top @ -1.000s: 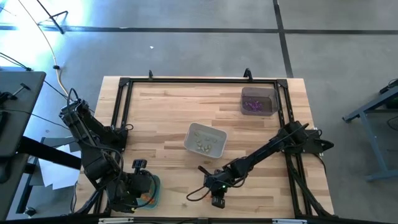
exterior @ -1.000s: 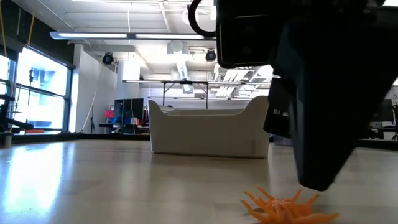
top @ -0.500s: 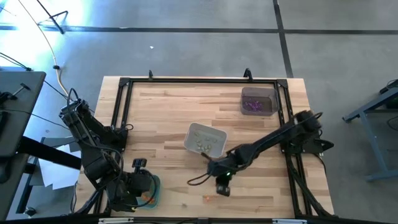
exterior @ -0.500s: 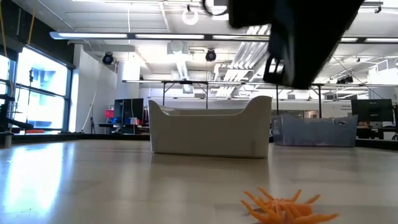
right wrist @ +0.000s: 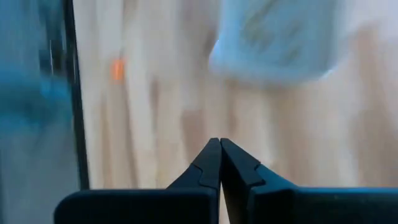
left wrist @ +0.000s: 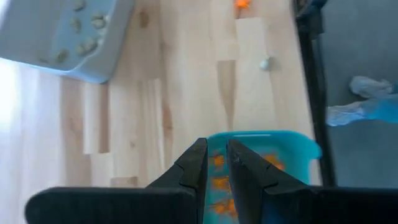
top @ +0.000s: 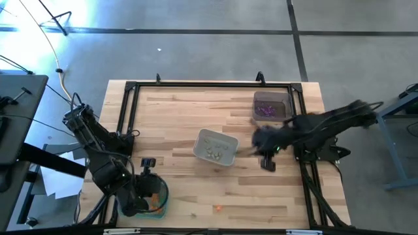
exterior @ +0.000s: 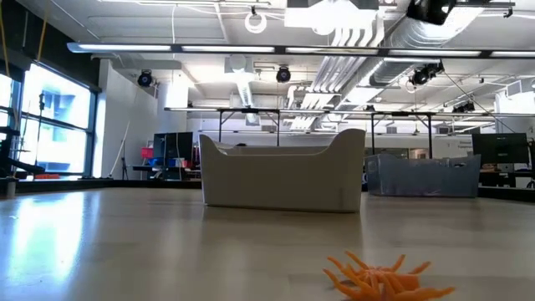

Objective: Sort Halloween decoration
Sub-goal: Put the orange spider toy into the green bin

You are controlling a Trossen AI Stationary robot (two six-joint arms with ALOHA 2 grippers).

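An orange spider-like trinket lies alone on the wood near the table's front edge. My left gripper hangs over the teal tray at the front left, which holds orange trinkets. Its fingers stand a narrow gap apart with nothing between them. My right gripper is shut and empty, raised above the table right of the pale tray. That tray holds whitish trinkets. The dark tray at the far right holds purple ones.
A black frame runs around the tabletop. A small pale bead lies on the wood between the teal tray and the orange trinket. Bare wood stretches across the table's left half and along its front.
My right gripper has risen from beside the orange trinket at the front edge and swung fast toward the table's right and far side, still empty. The trinket stays where it lay. My left wrist has tipped a little over the teal tray.
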